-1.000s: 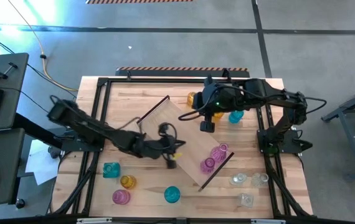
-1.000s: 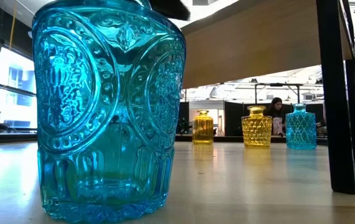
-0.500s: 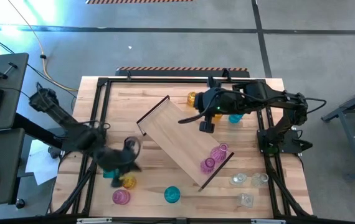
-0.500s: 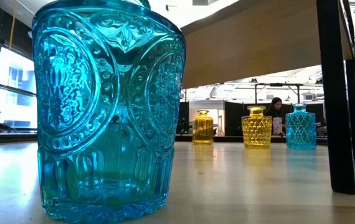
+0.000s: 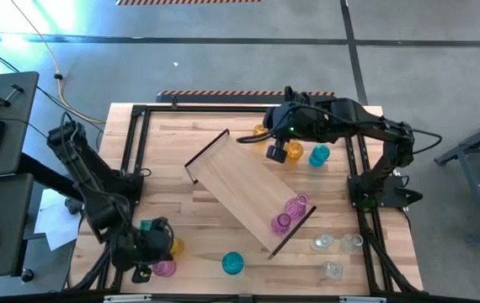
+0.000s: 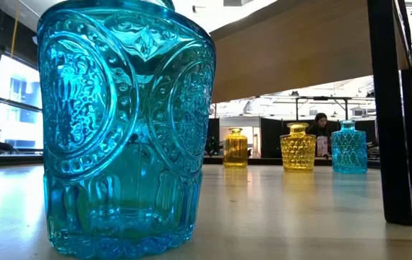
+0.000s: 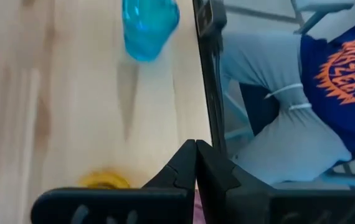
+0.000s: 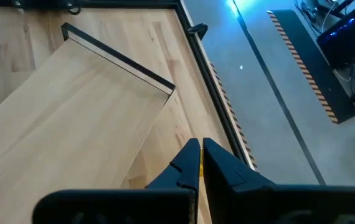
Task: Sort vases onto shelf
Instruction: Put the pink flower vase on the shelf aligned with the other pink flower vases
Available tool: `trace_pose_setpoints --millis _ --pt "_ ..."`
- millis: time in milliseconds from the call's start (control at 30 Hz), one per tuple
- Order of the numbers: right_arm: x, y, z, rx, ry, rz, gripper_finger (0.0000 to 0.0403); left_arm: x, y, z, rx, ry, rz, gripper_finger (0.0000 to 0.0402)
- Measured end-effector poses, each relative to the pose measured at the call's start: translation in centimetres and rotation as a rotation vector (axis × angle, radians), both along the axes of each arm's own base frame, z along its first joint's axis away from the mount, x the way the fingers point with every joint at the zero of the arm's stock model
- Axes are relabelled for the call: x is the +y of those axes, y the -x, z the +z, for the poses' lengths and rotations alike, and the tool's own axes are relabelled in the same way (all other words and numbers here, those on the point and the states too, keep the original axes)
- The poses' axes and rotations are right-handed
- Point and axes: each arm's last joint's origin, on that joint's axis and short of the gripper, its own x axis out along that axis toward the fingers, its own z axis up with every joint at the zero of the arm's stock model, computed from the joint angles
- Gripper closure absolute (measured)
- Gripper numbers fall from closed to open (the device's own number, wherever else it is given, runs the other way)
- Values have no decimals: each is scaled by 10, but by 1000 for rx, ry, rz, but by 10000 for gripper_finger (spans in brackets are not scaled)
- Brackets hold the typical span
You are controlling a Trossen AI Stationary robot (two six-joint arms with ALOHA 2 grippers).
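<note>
Both grippers were pinched fully shut and holding nothing at this point. The left gripper (image 5: 141, 252) hung over the near left corner of the surface (image 5: 181, 135), right in the cluster of a teal vase (image 5: 148, 228), a yellow vase (image 5: 173, 245) and a pink vase (image 5: 165, 268), with another teal one (image 5: 232, 263) a bit further along. The right gripper (image 5: 275, 152) hovered at the far side by an amber vase (image 5: 293, 151) and a teal vase there (image 5: 318, 156). The shelf (image 5: 248, 192) lay diagonally across the middle with two pink vases (image 5: 289, 215) at its near end. My take: open the fingers wide before dropping onto a neck, come straight down, and don't clip the neighbours since they're packed tight.
</note>
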Motion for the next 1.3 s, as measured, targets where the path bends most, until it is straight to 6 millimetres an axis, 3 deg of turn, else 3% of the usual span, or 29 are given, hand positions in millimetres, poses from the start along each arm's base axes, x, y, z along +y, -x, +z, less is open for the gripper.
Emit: trace_pose_setpoints --millis 567,1000,1300 --pt "7 0 0 1 -5 27 403 -11 28 -9 102 32 117 402" --pt "7 0 0 1 -7 28 403 -11 31 -12 190 70 164 402" --pt "7 0 0 2 -9 33 403 -23 26 -28 233 20 162 399"
